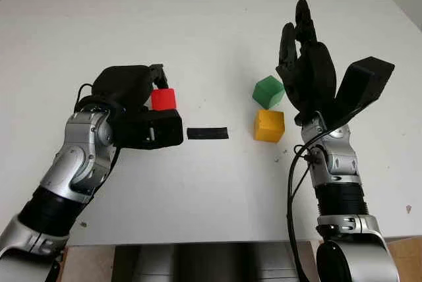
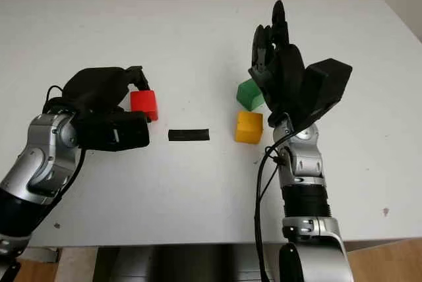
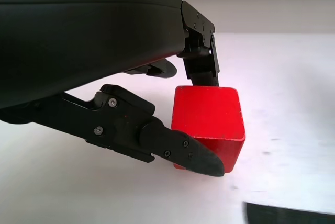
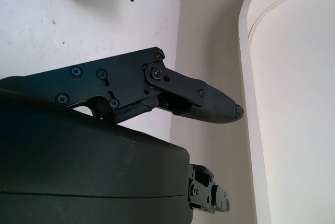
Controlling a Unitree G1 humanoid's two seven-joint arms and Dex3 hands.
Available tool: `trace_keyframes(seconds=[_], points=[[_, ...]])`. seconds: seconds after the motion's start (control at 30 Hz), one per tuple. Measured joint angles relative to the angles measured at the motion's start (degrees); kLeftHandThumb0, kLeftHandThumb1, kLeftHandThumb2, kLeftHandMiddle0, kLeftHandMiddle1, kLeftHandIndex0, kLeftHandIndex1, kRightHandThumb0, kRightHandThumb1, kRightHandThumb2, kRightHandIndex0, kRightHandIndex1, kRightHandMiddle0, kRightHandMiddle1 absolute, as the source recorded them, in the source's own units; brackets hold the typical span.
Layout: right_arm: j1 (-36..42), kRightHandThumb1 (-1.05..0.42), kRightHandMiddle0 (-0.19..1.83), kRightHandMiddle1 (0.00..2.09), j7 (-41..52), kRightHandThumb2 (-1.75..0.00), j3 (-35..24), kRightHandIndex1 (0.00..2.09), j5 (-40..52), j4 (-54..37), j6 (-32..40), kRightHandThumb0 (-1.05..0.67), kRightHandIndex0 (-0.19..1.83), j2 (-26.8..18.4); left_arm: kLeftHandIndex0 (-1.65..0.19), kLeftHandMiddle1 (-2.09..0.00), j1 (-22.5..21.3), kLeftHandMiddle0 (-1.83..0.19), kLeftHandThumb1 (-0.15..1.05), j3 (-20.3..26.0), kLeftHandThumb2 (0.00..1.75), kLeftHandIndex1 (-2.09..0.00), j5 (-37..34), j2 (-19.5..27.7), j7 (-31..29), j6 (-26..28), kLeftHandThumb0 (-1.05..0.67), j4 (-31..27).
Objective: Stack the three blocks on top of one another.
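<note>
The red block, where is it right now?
The red block is in the left hand, on the table's left side, just left of the black strip and well apart from the green block and yellow block.

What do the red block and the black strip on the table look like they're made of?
Red block, in the left hand: probably painted wood or hard plastic; smooth matte faces, softly rounded edges. Black strip: likely tape; thin, dull, flat on the white table.

The left hand (image 1: 142,107) was at the left, fingers (image 3: 178,150) closed in a grip. The right hand (image 1: 306,74) was raised at the right, open.
</note>
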Motion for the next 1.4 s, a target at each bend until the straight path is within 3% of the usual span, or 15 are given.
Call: trace_keyframes(seconds=[0.13,0.4,0.67,0.83,1.07,1.4], points=[[0.0,-1.05,-0.19,0.00,0.4,-0.75,0.4,0.00,0.0,0.0,0.0,-0.52,-0.19,0.0,-0.31,-0.03,0.0,-0.25,1.01,1.4,0.05,-1.50,-5.5,0.3,-2.8,-3.1,-0.45,-2.9],[0.0,-1.05,-0.19,0.00,0.5,-0.73,0.9,0.00,-0.3,0.0,0.0,-0.53,-0.19,0.0,-0.32,-0.04,0.0,-0.21,1.02,1.3,0.06,-1.53,-10.2,0.2,-5.9,-5.9,-0.48,-2.6],[0.3,-1.05,-0.19,0.00,-0.2,-0.66,1.1,0.00,-0.4,0.0,0.0,-0.56,-0.19,0.1,-0.29,-0.05,-3.9,-0.19,1.03,-1.3,0.05,-1.58,-11.1,-2.1,-10.6,-1.3,-0.46,2.8],[0.4,-1.05,-0.19,0.00,0.2,-0.65,1.1,0.00,-0.1,0.0,0.0,-0.57,-0.19,0.5,-0.28,-0.06,-6.5,-0.23,1.02,-3.8,0.05,-1.47,-9.3,-3.7,-10.7,0.8,-0.41,5.1],[0.5,-1.05,-0.19,0.00,0.5,-0.63,0.7,0.00,0.6,0.0,0.0,-0.58,-0.19,1.0,-0.31,-0.05,-6.6,-0.23,1.01,-5.2,0.05,-1.52,-7.5,-5.7,-8.6,1.6,-0.36,8.3],[0.5,-1.05,-0.19,0.00,1.1,-0.64,0.6,0.00,0.6,0.2,0.0,-0.57,-0.19,1.1,-0.27,-0.05,-6.6,-0.22,1.02,-5.7,0.06,-1.68,-7.4,-7.0,-8.5,3.8,-0.36,8.4]])
